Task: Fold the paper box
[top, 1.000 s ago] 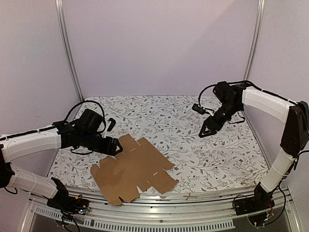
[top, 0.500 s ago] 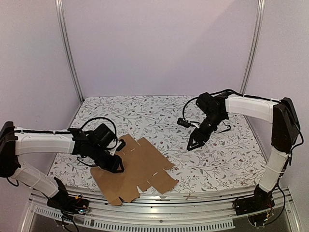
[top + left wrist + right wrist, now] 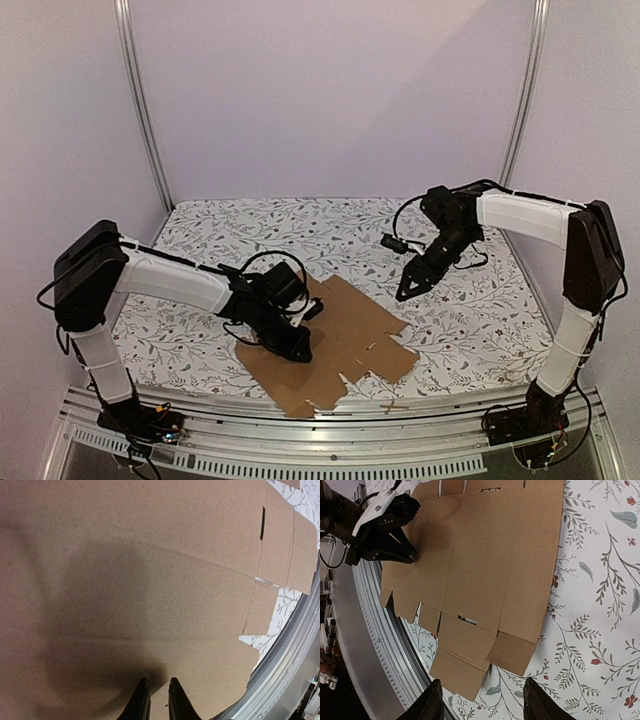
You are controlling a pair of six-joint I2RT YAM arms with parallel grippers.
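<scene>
The paper box (image 3: 350, 345) is a flat brown die-cut sheet with flaps and slots, lying near the table's front edge. My left gripper (image 3: 298, 352) rests tip-down on its left part. In the left wrist view the fingertips (image 3: 157, 682) touch the cardboard (image 3: 150, 580) with only a narrow gap and nothing between them. My right gripper (image 3: 405, 293) hangs open above the table, just past the sheet's far right corner. Its wrist view looks down between the spread fingers (image 3: 485, 700) at the sheet (image 3: 485, 555) and at the left gripper (image 3: 390, 530).
A floral cloth (image 3: 330, 235) covers the table. An aluminium rail (image 3: 330, 420) runs along the front edge, right beside the sheet's near flaps (image 3: 370, 630). Pale walls and two upright posts (image 3: 140, 100) close in the back and sides.
My left gripper moved right across the sheet while its jaws closed down. The sheet slid to the right with it. The right gripper swung left toward the sheet and opened slightly.
</scene>
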